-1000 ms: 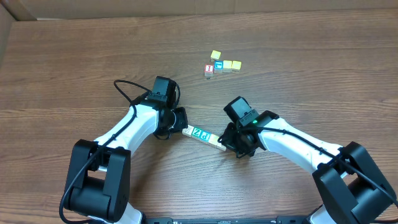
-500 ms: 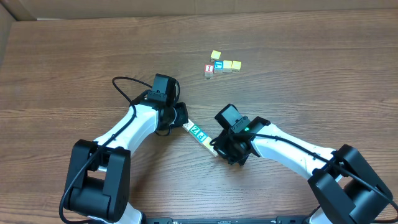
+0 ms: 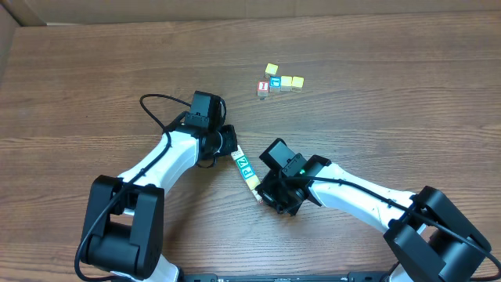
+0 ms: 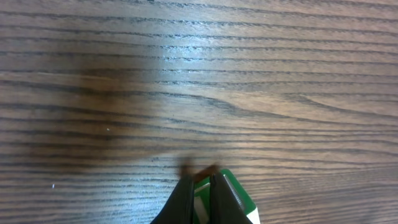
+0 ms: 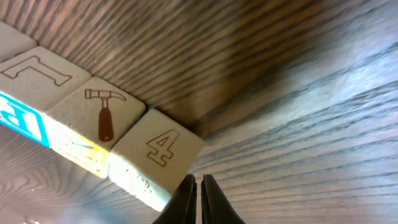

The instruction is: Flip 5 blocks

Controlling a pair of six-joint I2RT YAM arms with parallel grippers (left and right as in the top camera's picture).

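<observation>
**Row of blocks is held between two closed hands**

The row of blocks [image 3: 247, 174] is held up off the bench [image 3: 376, 117] as one slanted line, with a hand at each end. The left hand [image 3: 229, 149] is at the row's upper end and the right hand [image 3: 264, 197] is at its lower end.

Both hands are pressed together and neither pinches anything.

In the left wrist view, the fingers [image 4: 185, 199] meet at the bottom of the frame. A green-faced block [image 4: 241, 198] sits just to their right and close against them. Bare wood grain lies ahead of the tips.

In the right wrist view, the closed tips point at the near corner of a pale block marked 4 [image 5: 158, 152], which sits just up and to their left. They press against it. Beyond it, farther to the left, the row runs on through a block with a hammer picture [image 5: 99, 115]. The next block has a blue letter face [image 5: 18, 121] on its side.

A small cluster of loose cubes [image 3: 279, 80], yellow, blue and red, stands well apart from both hands on the far side of the left one.
</observation>
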